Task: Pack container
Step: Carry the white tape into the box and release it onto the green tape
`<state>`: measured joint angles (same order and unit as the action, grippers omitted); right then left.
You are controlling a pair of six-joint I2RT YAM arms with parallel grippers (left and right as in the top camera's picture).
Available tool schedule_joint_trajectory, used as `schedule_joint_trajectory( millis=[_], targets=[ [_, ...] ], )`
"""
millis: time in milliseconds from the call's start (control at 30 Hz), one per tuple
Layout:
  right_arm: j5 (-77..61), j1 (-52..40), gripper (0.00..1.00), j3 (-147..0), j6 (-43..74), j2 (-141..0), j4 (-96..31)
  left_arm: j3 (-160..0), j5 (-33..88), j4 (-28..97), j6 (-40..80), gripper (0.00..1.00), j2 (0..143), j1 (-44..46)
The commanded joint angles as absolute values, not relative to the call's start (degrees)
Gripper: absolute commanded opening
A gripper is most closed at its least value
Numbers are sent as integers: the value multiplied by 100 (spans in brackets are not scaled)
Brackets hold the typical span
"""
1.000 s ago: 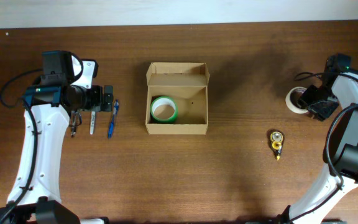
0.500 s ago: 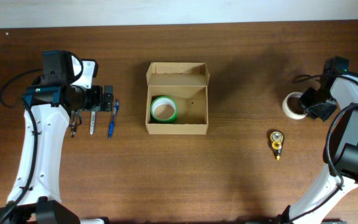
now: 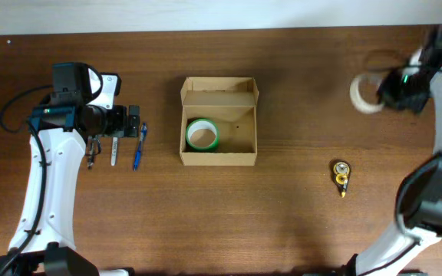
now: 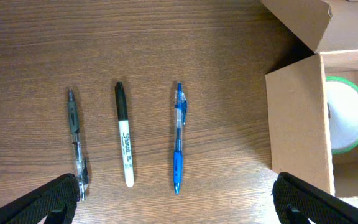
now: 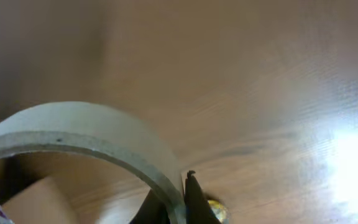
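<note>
The container [image 3: 218,159] sat open at table centre, flap back, a green tape roll [image 3: 202,134] in its left half. It was well apart from the right gripper [image 3: 390,86], which pinched one wall of a white tape roll [image 3: 363,96]. Risk, as judged: with so one-sided a hold, a quick swing could twist the ring loose, or it could snag the box rim. Against half a second before, the white roll had left the table; the left gripper [image 3: 134,121], fingers spread over the pens [image 4: 178,146], had not moved.
</note>
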<state>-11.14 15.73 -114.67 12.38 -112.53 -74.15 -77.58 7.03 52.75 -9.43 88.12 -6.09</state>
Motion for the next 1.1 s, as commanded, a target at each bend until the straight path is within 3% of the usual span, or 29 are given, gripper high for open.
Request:
schedule_joint_trajectory(
  millis=[0, 133, 433, 667, 1067],
  targets=[
    [-1459, 701, 4, -12545, 276, -10617, -7793, -7883, 705, 5280, -1020, 99, 8844, -633],
    [-1337, -652, 4, -13222, -526, -10534, -8042, -7883, 705, 5280, -1020, 99, 8844, -633],
    [161, -3229, 4, -12742, -727, -11310, -7850, -7883, 705, 5280, -1020, 99, 8844, -633],
    [183, -3811, 4, -12578, -687, -12411, -7684, -7883, 705, 5280, -1020, 99, 8844, -633],
    [200, -3785, 4, -12578, -554, -13262, -7382, -7883, 705, 5280, -1020, 99, 8844, -633]
  ],
)
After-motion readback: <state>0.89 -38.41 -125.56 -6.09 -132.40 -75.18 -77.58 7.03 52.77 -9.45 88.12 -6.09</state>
